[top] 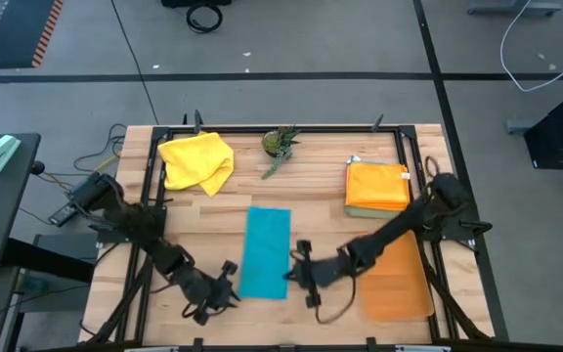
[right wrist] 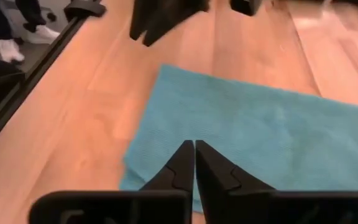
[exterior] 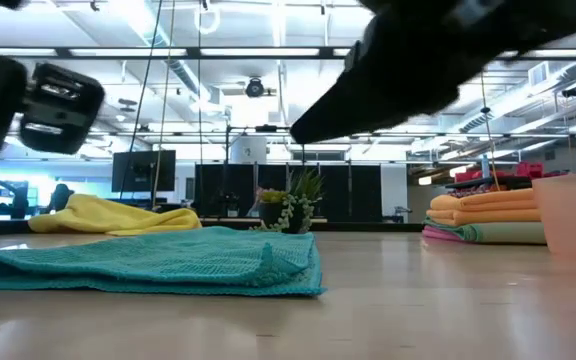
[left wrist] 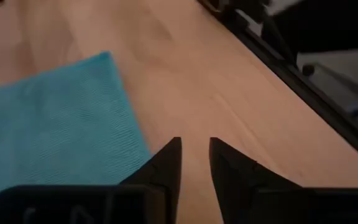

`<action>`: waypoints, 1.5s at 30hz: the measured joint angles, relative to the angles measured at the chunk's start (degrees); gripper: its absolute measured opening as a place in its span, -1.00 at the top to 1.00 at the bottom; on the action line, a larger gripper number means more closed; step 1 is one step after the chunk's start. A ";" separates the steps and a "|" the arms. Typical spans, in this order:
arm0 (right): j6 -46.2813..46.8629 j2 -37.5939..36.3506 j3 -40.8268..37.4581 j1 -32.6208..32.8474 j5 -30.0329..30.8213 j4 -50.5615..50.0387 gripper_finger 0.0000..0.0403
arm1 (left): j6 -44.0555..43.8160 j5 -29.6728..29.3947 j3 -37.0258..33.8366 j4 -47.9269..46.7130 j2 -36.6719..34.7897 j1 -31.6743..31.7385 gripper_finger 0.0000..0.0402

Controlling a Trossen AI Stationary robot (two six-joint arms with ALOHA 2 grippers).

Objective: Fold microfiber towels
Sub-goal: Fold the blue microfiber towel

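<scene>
A teal microfiber towel lies folded into a long narrow strip, flat on the middle of the table. My left gripper hovers just past the strip's near left corner. Its fingers are a little open over bare wood, with the teal towel beside them. My right gripper is at the strip's right edge near its near end. It is shut, with its tips above the teal towel and holding nothing. A crumpled yellow towel lies at the far left.
A stack of folded orange and yellow towels sits at the far right. A translucent orange bin stands near the right edge. A small green plant stands at the far middle. A black frame borders the table.
</scene>
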 joint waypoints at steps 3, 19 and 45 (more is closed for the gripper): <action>-0.20 3.23 1.63 2.32 2.27 1.89 0.79 | 0.99 -2.46 0.00 0.23 0.96 -1.34 0.43; 0.59 11.67 18.82 2.77 -6.35 -17.42 0.11 | -2.52 -3.97 0.13 1.15 7.42 -0.44 0.05; 0.39 13.33 18.75 -0.10 -17.01 -19.40 0.12 | 0.72 -4.28 -0.09 2.43 3.53 -0.67 0.12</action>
